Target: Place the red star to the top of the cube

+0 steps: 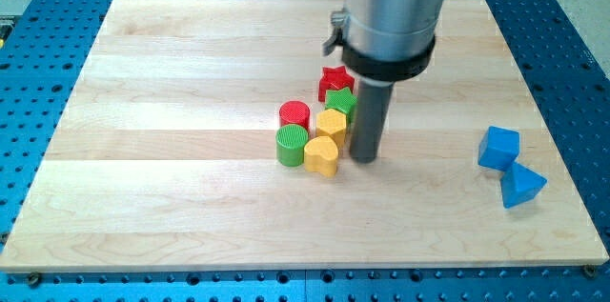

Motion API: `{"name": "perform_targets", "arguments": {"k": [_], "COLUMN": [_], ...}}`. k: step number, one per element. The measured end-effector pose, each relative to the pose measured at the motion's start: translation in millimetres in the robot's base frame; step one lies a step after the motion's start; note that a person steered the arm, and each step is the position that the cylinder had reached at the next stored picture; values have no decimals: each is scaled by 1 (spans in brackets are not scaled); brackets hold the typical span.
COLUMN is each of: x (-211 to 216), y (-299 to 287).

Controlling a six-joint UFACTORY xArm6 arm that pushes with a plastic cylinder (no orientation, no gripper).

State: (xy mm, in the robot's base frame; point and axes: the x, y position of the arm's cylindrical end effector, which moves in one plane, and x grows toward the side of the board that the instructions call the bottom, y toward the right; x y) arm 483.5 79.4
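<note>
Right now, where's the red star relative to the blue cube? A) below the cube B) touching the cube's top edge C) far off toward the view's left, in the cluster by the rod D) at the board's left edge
C: the red star sits at the top of the block cluster mid-board, just left of my rod, while the blue cube lies well apart near the view's right edge; my tip is beside the yellow heart.

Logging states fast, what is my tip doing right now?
My tip: no pincer, holding nothing; it rests on the wooden board, right of the yellow heart block, below the red star block.
</note>
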Motion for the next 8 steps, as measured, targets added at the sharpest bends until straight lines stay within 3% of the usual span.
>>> {"name": "perform_targets", "arguments": {"k": [3,4,6,7,8], "x": [-145,-159,-148,-124,-116], "y": [-36,-97,-174,-170,-113]}}
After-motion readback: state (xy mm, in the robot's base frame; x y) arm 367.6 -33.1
